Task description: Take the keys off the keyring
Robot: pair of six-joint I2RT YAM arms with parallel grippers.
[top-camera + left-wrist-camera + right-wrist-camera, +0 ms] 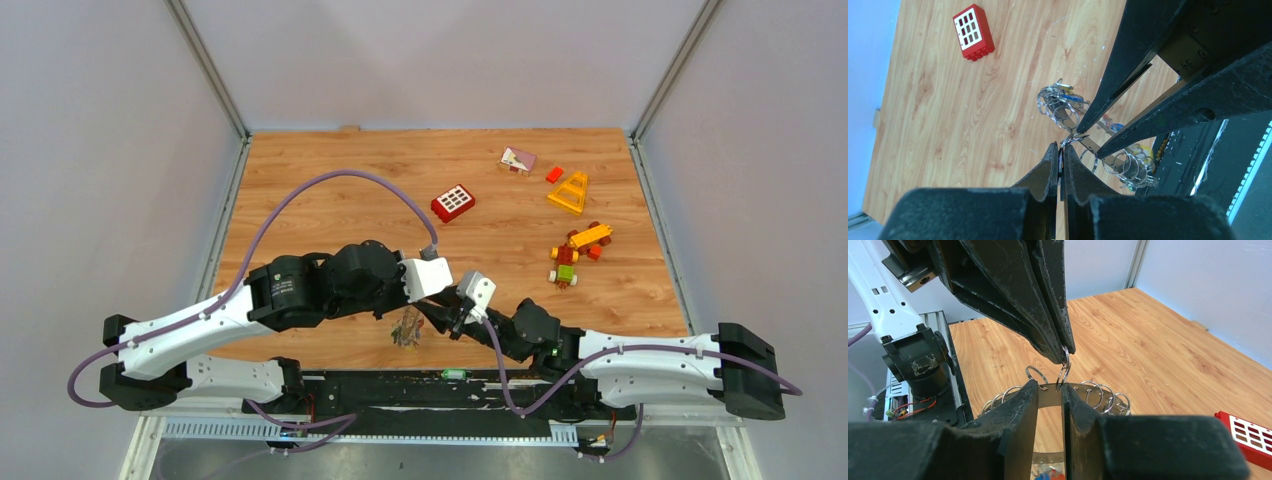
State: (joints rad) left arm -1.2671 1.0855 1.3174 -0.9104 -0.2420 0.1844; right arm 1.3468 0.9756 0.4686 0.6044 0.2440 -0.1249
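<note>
The keyring is a grey metal band hung with small split rings. It hangs above the table's near edge, with the keys bunched below it. Coloured key heads show under the band. My left gripper comes down from above in the right wrist view and is shut on one small split ring threaded through the band. My right gripper stands open. Its fingertips sit either side of that ring, close against the band, clamping nothing.
A red brick with a white window grid lies mid-table. At the back right are a yellow triangle piece, a pink and white piece, a small orange brick and a brick toy figure. A black base strip runs below.
</note>
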